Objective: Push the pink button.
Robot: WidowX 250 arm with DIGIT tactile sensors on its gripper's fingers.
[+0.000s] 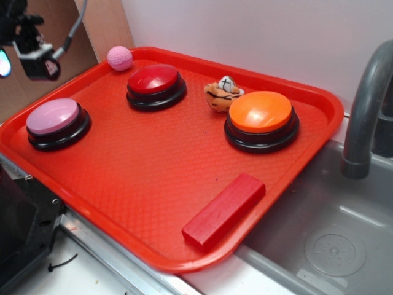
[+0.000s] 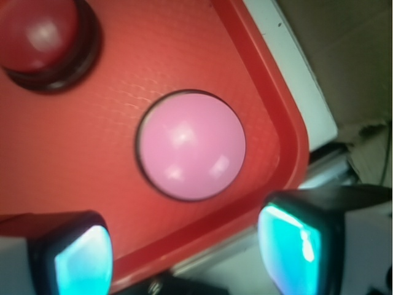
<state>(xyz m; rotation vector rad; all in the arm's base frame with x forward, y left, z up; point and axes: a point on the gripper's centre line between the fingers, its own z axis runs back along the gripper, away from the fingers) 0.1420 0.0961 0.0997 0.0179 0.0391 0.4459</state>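
So the pink button [image 1: 53,117] is sitting in the near-left corner of the red tray [image 1: 184,184], well apart from the red button [image 1: 155,80] and the orange button [image 1: 261,112]. The gripper [image 2: 184,246] is hanging up above that corner, not touching anything yet. In the wrist view the fingers [image 2: 288,246] are spread wide apart with nothing between them, and the button's dome is showing just ahead of the gap.

What I'd do: shift forward a touch so the tips are coming down over the dome's middle, not its near edge or the tray rim. Closing the fingers first probably gives one solid point to press with. Then go straight down; an off-center push might just slide off the dome. The small pink ball [image 1: 120,58] at the back is a decoy, ignore it.
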